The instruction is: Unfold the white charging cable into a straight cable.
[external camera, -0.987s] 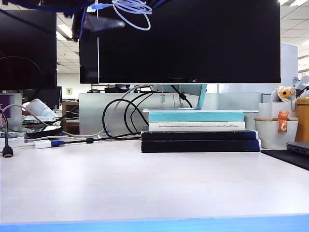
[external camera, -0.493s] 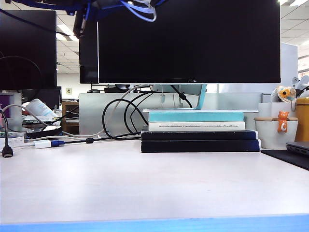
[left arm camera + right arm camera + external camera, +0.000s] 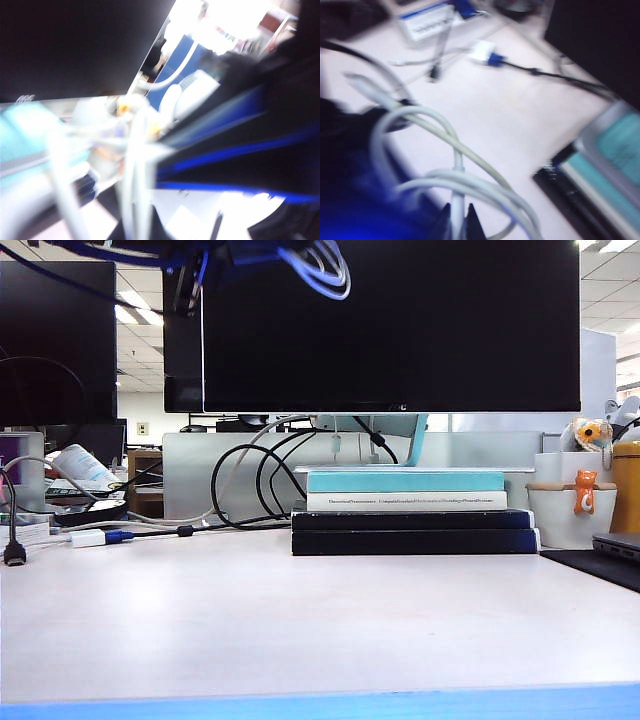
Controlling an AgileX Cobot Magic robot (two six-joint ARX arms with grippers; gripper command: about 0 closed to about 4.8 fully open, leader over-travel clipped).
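The white charging cable hangs in blurred loops at the very top of the exterior view, high above the desk. It hangs beside the arms' dark and blue parts, which the frame edge mostly cuts off. In the right wrist view my right gripper is shut on one strand, and the cable loops just beyond its tips, with one plug end sticking out. In the blurred left wrist view my left gripper is shut on a white strand of the cable, with the other arm close beside it.
A large black monitor stands behind a stack of books. Black cables curl beside the stack. A white adapter with a blue plug lies at the left. A white pot with an orange figure and a dark pad sit at the right.
The cable loops have shifted right along the top edge of the exterior view, and the arms' dark parts have moved with them. The desk items have not moved.
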